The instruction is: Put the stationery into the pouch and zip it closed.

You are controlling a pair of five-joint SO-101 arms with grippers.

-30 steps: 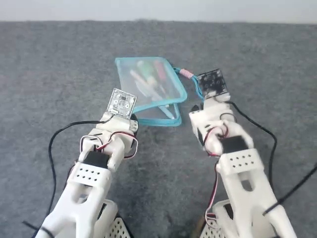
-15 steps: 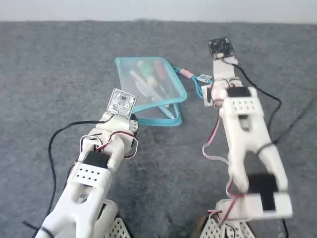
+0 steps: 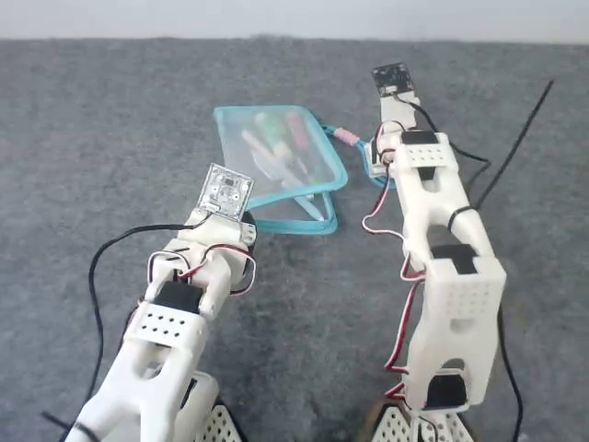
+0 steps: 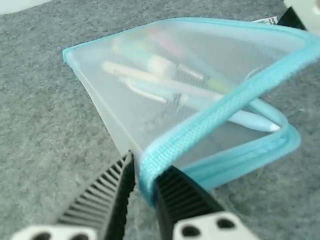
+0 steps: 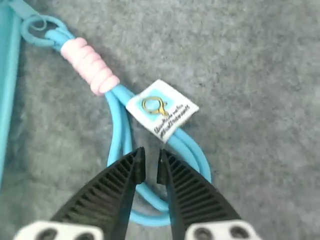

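Note:
The clear pouch [image 3: 241, 127] with teal trim lies on the grey carpet, holding several pens [image 3: 276, 157]. Its zipper mouth gapes on the near side, where a light blue pen [image 4: 235, 116] pokes its tip out. My left gripper [image 4: 144, 172] is shut on the pouch's teal zipper edge [image 4: 210, 125] at the near corner. My right arm [image 3: 428, 184] stretches out over the pouch's blue cord loop [image 5: 120, 125], which carries pink beads [image 5: 90, 67] and a white tag [image 5: 162, 109]. My right gripper [image 5: 150, 160] is shut just above that loop, with nothing seen between its tips.
Grey carpet [image 3: 110, 138] covers the whole table, with open room to the left and far right of the pouch. Black cables [image 3: 101, 267] trail beside both arms. A pale wall edge [image 3: 294, 18] runs along the far side.
My right arm has straightened and reached farther out over the cord loop. The left arm and the pouch have stayed where they were.

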